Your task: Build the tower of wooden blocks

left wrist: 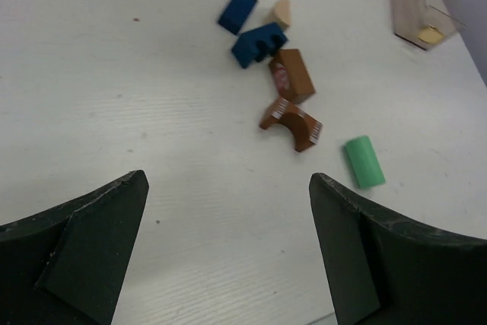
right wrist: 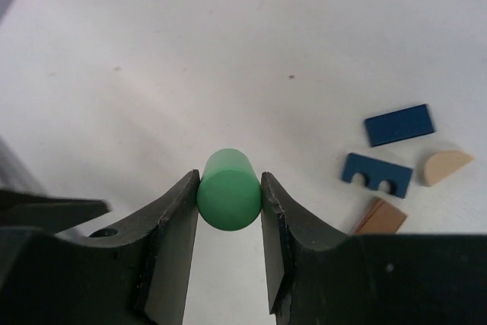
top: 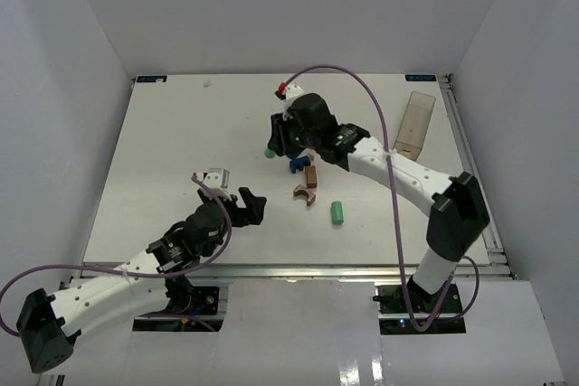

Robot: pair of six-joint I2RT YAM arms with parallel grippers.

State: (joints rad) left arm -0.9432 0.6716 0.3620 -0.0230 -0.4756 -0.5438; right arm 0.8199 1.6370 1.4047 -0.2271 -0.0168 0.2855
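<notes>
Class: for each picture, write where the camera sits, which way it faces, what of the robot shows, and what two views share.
Top external: above and behind the arms, looking down on the table; both arms show, bases at the bottom.
Left wrist: on the left arm, facing across the table toward the brown arch; the open left gripper frames the bottom.
Right wrist: on the right arm, looking down past the right gripper, shut on a green cylinder.
Shared: both wrist views show the tan piece and that cylinder.

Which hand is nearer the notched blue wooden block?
Right. The right hand hovers beside the notched blue block, gripping a green wooden cylinder; the left hand sits open, farther off.
</notes>
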